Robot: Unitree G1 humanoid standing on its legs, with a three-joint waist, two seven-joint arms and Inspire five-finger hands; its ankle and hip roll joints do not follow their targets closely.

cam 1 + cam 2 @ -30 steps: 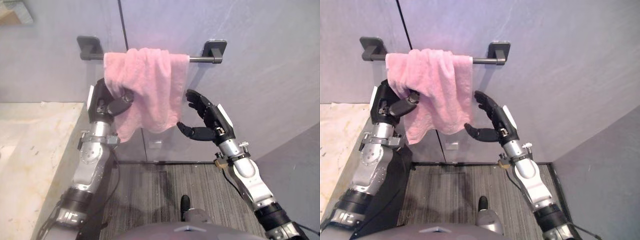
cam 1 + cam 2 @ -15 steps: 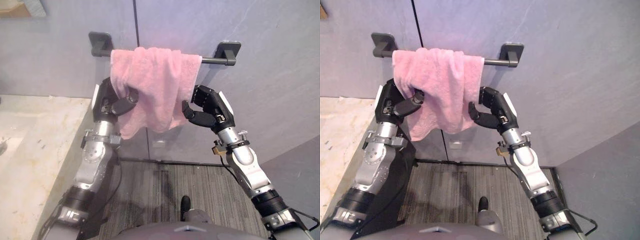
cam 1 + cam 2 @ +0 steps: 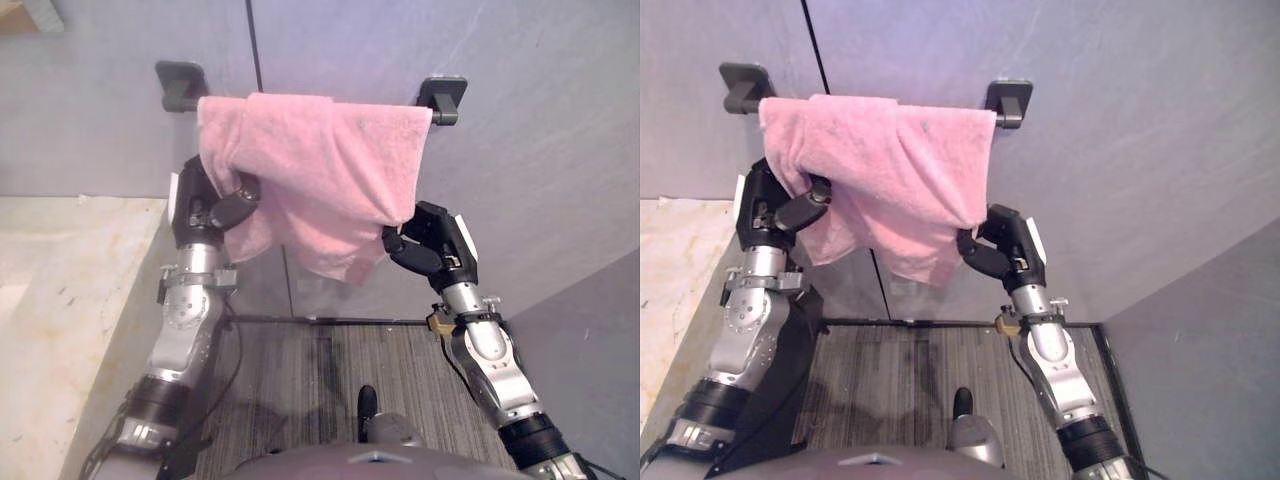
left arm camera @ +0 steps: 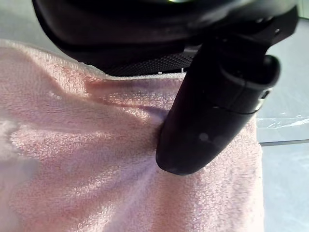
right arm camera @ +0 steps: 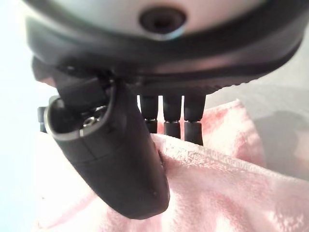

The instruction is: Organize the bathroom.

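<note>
A pink towel [image 3: 320, 160] hangs over a dark towel bar [image 3: 440, 100] on the grey wall, spread nearly from bracket to bracket. My left hand [image 3: 215, 205] is shut on the towel's left hanging part, thumb [image 4: 212, 111] pressed into the cloth [image 4: 96, 169]. My right hand [image 3: 430, 245] is shut on the towel's lower right edge, below the bar's right bracket; in the right wrist view its thumb [image 5: 120, 159] and fingers [image 5: 166, 118] pinch the pink cloth [image 5: 227, 193].
A pale stone counter [image 3: 60, 290] lies at the left, close to my left arm. Dark striped flooring [image 3: 330, 380] runs below the towel. A grey wall [image 3: 560, 180] closes the right side.
My right hand has closed on the towel's edge, and the cloth now spreads along the bar toward the right bracket. The left hand keeps its hold.
</note>
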